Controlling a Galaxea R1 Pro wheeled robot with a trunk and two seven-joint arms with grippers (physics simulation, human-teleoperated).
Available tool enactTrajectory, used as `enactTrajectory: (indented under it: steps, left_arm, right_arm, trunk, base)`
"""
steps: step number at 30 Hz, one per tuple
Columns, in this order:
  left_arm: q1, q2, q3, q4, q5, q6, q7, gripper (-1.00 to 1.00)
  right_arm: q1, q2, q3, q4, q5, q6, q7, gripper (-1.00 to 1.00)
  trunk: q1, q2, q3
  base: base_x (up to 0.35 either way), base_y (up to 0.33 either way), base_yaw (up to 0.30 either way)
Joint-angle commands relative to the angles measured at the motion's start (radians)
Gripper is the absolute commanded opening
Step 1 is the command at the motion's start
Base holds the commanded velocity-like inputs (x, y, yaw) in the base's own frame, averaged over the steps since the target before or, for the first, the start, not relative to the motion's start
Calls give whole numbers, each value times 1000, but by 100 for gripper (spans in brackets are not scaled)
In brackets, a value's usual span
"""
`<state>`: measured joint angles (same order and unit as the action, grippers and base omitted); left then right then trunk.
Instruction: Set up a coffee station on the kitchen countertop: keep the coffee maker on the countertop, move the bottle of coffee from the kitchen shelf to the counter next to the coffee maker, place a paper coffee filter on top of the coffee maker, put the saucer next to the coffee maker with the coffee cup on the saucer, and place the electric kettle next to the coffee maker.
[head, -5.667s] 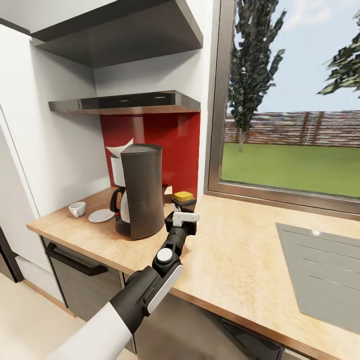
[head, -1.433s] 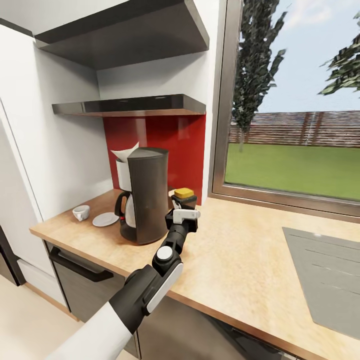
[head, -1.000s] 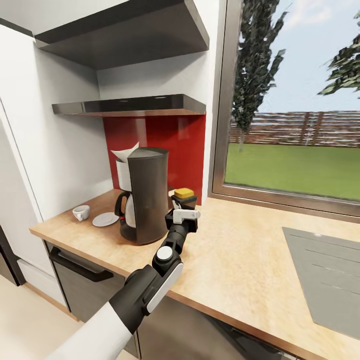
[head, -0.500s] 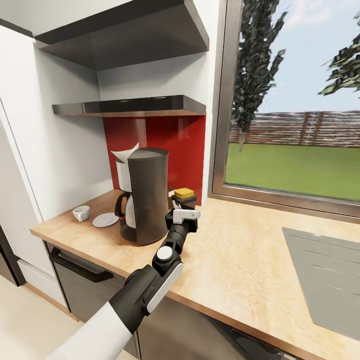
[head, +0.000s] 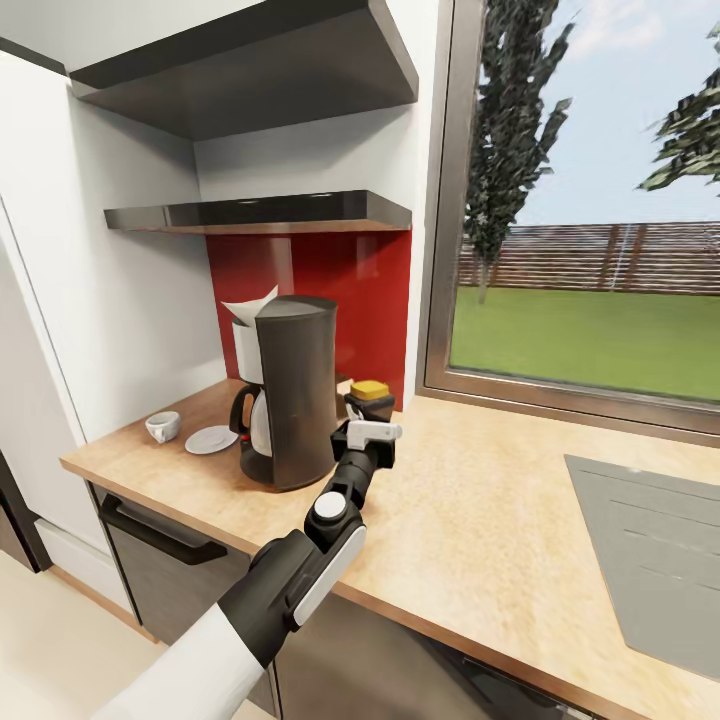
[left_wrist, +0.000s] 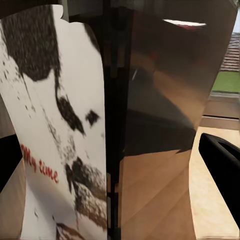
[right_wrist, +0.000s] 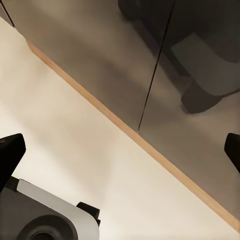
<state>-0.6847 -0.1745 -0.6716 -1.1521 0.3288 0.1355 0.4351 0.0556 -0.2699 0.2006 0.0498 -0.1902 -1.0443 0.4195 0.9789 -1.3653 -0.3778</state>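
Observation:
The coffee maker (head: 285, 395) stands on the kitchen countertop (head: 470, 520) with the paper coffee filter (head: 250, 303) on its top. The bottle of coffee (head: 370, 397) (left_wrist: 155, 100) stands on the counter just right of it. My left gripper (head: 366, 416) (left_wrist: 110, 150) is open, its fingers (left_wrist: 222, 160) on either side of the bottle with a gap showing. The coffee cup (head: 162, 426) stands on the counter beside the saucer (head: 210, 439), left of the machine. The kitchen shelf (head: 260, 212) hangs above. My right gripper (right_wrist: 122, 145) is open over the floor.
A red backsplash and a window frame (head: 440, 300) stand behind the bottle. The steel sink (head: 650, 550) is set in the counter at far right. Grey cabinet fronts (right_wrist: 150, 65) and pale floor lie below. A thicker black board (head: 250, 80) hangs higher up.
The whole view shifted slightly since the oldest frame, so the camera moved. My left arm and the bottle stay beside the coffee maker, barely moving.

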Motion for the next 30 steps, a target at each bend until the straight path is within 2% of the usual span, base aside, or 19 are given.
enactTrajectory:
  steps: [1,30]
  left_arm:
    - [-1,0,-2,-2,4,7,7,-100]
    - [-1,0,-2,-5,4,25,11,-100]
  right_arm:
    - [0,0,7,1,-11,-3,5,100]
    - [0,0,7,1,-11,-3,5,100]
  trunk:
    - [0,-1,-1]
    - [0,-1,-1]
  base:
    - [0,0,0]
    - [0,0,0]
